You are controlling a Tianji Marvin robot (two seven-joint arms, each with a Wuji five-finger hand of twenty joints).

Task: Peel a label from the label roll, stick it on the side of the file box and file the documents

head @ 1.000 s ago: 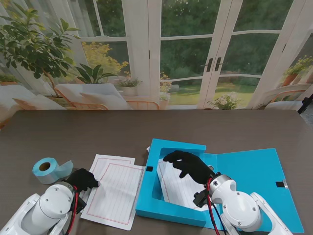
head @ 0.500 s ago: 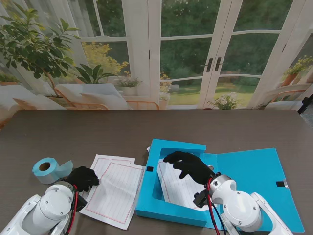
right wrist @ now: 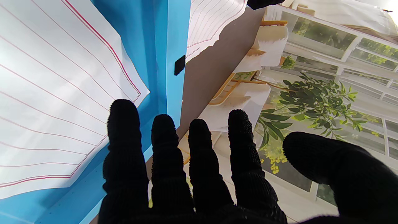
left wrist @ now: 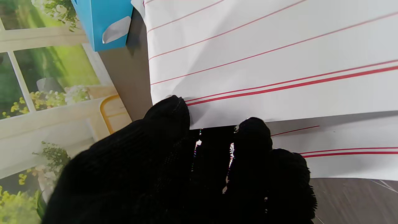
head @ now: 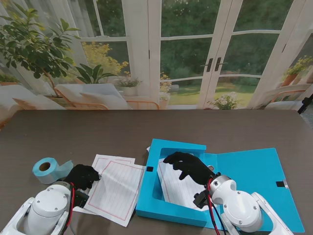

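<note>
- The left hand (head: 83, 176) pinched the edge of the top sheet (head: 116, 188), its fingers (left wrist: 168, 115) closed on the paper; a second sheet (head: 111, 161) lay under it.
- The right hand (head: 188, 166) hovered over the open box (head: 168, 208), fingers (right wrist: 124, 130) spread, holding nothing; paper (head: 178, 188) lay inside.
- The roll (head: 49, 170) stood left of the sheets on the table (head: 156, 127).

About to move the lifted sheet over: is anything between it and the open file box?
Nothing on the table between. The right hand hovers open over the file box, above the paper already inside, and could block the sheet the left hand holds.
</note>
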